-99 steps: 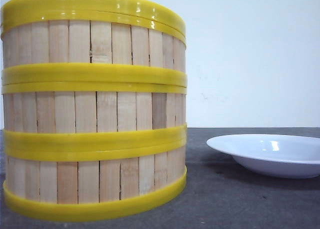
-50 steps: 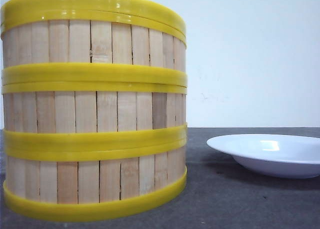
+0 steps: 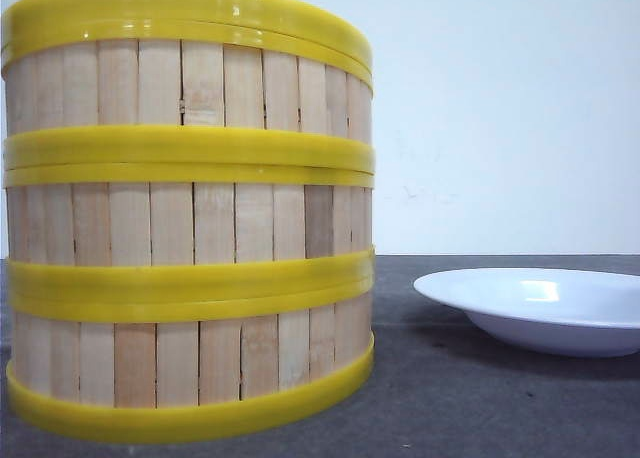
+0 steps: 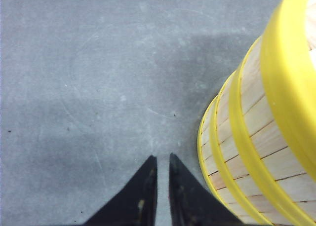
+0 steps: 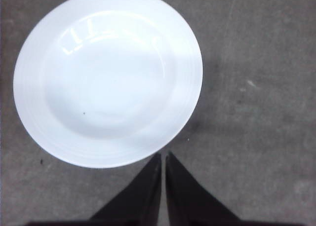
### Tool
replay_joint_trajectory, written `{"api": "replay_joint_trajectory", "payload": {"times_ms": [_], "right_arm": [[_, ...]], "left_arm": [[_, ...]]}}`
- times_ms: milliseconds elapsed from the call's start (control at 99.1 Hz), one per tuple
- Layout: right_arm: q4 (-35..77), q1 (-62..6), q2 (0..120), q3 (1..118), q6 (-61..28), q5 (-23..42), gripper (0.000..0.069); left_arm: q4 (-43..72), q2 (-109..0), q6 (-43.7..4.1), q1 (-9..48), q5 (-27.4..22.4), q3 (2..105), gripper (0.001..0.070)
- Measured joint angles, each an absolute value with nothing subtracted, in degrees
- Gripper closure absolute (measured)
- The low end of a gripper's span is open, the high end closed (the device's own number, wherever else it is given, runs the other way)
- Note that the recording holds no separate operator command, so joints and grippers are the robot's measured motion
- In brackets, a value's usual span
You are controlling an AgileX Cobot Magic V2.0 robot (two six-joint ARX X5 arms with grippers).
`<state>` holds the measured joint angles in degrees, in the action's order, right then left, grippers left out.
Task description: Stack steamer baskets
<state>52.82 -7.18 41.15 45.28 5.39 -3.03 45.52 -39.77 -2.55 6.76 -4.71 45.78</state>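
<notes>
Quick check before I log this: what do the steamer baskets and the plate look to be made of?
Steamer baskets: walls look like pale unfinished wood, with visible grain and separate vertical slats; the yellow rims are smooth and glossy, probably plastic. Plate: plain white with shiny highlights, glazed ceramic or melamine; the look cannot settle which.

White plate on grey desk.
Shallow white plate (image 3: 540, 308) sits upright at about 4 o'clock in the front view, cut by the frame edge. Nothing on it; glossy highlights on its well. Desk (image 3: 450, 398) dark grey, matte, faintly scuffed. Plain white wall (image 3: 500, 108) behind.
</notes>
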Motion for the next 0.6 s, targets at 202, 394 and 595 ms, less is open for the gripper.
{"api": "replay_joint_trajectory", "payload": {"times_ms": [202, 394, 595], "right_arm": [[50.5, -7.2, 41.1, 45.3, 5.4, -3.0, 0.0681], [47.9, -7.2, 41.1, 45.3, 5.4, -3.0, 0.0681], [44.9, -7.2, 41.2, 45.3, 5.4, -3.0, 0.0681]], "left_arm": [[45.5, -39.8, -2.6, 6.8, -4.7, 45.8, 0.0695], [45.5, -38.9, -2.5, 6.8, -4.6, 45.8, 0.0695], [39.8, -26.8, -0.8, 6.8, -1.0, 38.7, 0.0695]]}}
